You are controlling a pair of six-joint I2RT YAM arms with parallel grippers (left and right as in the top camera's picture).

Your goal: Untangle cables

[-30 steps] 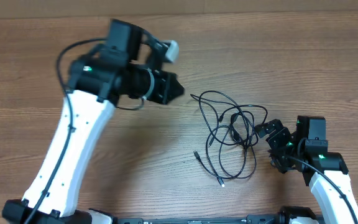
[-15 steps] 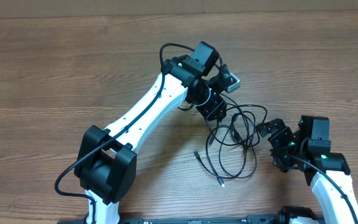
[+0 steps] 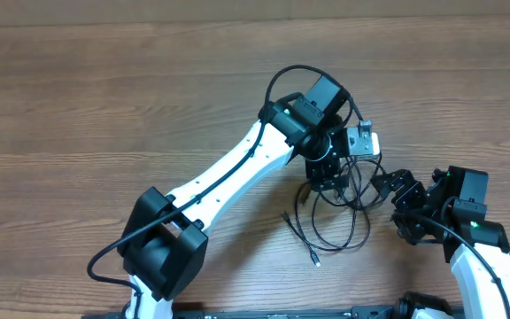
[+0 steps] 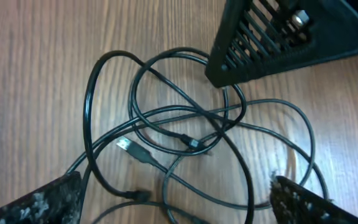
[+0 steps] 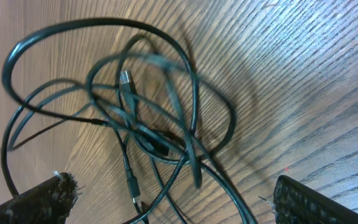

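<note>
Two loose plug ends (image 3: 315, 260) trail from the 6 o'clock side of the cables (image 3: 336, 221), a tangle of thin black loops lying flat on the wooden table (image 3: 104, 106), nearest the arm bases. Just beyond, at the tangle's 3 o'clock edge, the right gripper (image 3: 395, 190) sits with its jaws spread fully and empty, one ribbed finger over an outer loop, though contact cannot be told. Farthest, toward 12 o'clock, the left gripper (image 3: 328, 177) hangs over the middle of the knot with its fingers wide apart, grasping nothing, and its wrist view shows a silvery plug (image 4: 124, 145) lying among the crossings below.
</note>
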